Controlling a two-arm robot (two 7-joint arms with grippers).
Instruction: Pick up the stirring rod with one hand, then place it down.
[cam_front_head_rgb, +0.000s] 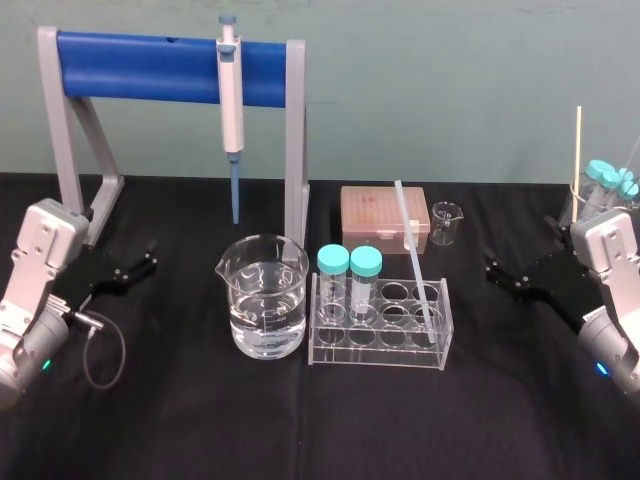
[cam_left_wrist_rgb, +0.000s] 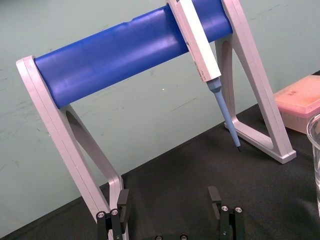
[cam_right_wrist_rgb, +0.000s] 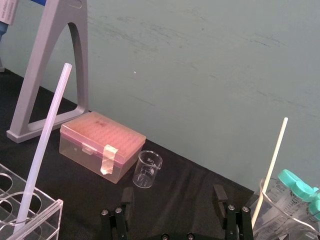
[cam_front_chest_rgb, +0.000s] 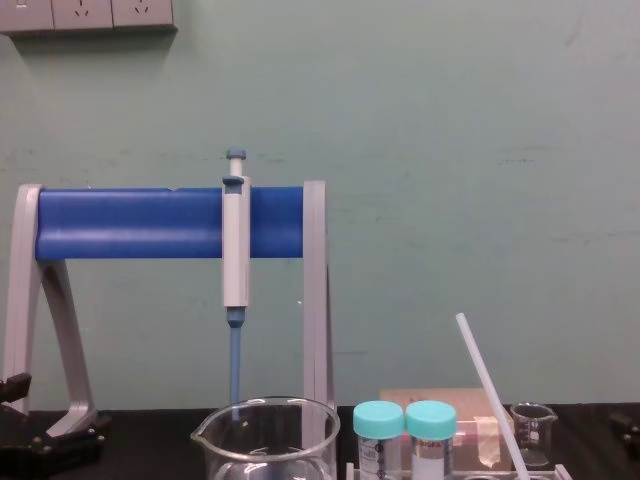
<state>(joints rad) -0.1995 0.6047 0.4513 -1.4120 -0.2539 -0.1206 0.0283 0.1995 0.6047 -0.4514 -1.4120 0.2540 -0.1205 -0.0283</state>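
The stirring rod (cam_front_head_rgb: 414, 250) is a long translucent white rod. It leans in a hole at the right end of the clear tube rack (cam_front_head_rgb: 378, 340), its top tilted back over the pink box; the right wrist view shows the stirring rod (cam_right_wrist_rgb: 44, 142) well off to one side of that gripper. My right gripper (cam_front_head_rgb: 493, 270) hovers low at the table's right, open and empty, a short way right of the rack; its jaws frame bare cloth in the right wrist view (cam_right_wrist_rgb: 173, 194). My left gripper (cam_front_head_rgb: 148, 258) rests open and empty at the far left, near the stand's foot (cam_left_wrist_rgb: 168, 197).
A grey-white pipette (cam_front_head_rgb: 231, 95) hangs from the blue-barred stand (cam_front_head_rgb: 140, 65). A water-filled beaker (cam_front_head_rgb: 263, 297) sits left of the rack, which holds two teal-capped tubes (cam_front_head_rgb: 348, 280). Behind are a pink tip box (cam_front_head_rgb: 385, 215) and a tiny beaker (cam_front_head_rgb: 446, 222). A beaker with tubes and a thin stick (cam_front_head_rgb: 577, 150) stands far right.
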